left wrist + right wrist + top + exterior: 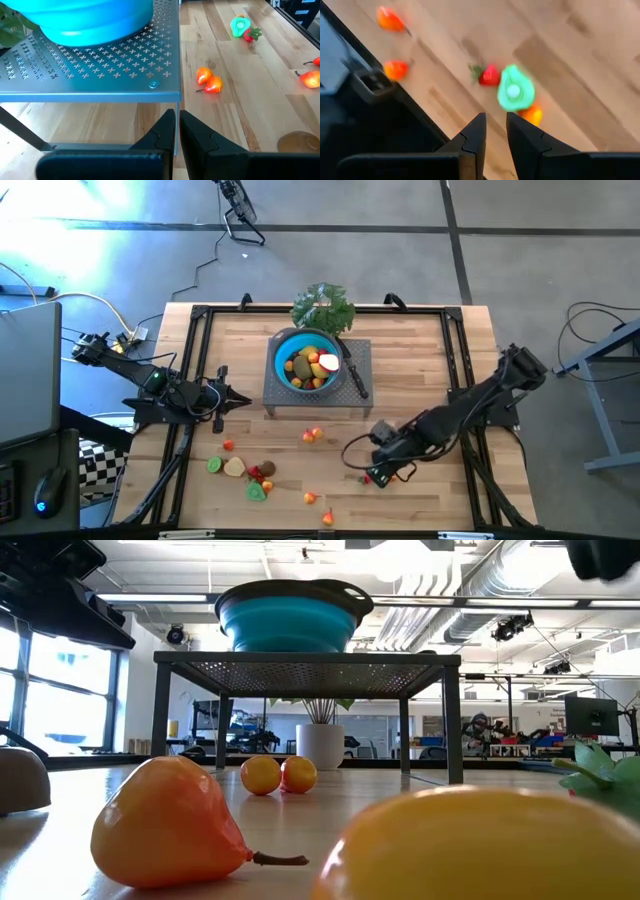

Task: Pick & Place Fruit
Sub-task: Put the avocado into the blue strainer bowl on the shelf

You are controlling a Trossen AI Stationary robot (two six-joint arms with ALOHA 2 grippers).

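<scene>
While several small toy fruits (255, 472) are left scattered on the pale wooden table (420, 350), others are already heaped in the round blue bowl (283, 350) set on the grey perforated metal stand (358, 360).

Near the front edge, the right gripper (378, 477) is seen with fingers narrowed to a slim gap and nothing visibly held. A red piece just beside it could be nudged off the table. The left gripper (243, 399) is parked shut beside the stand.

A blue bowl (300, 350) sits on a grey perforated stand (360, 370) on the wooden table (420, 350). A leafy green bunch (323, 307) and a black-handled knife (355, 378) lie beside the bowl.
</scene>
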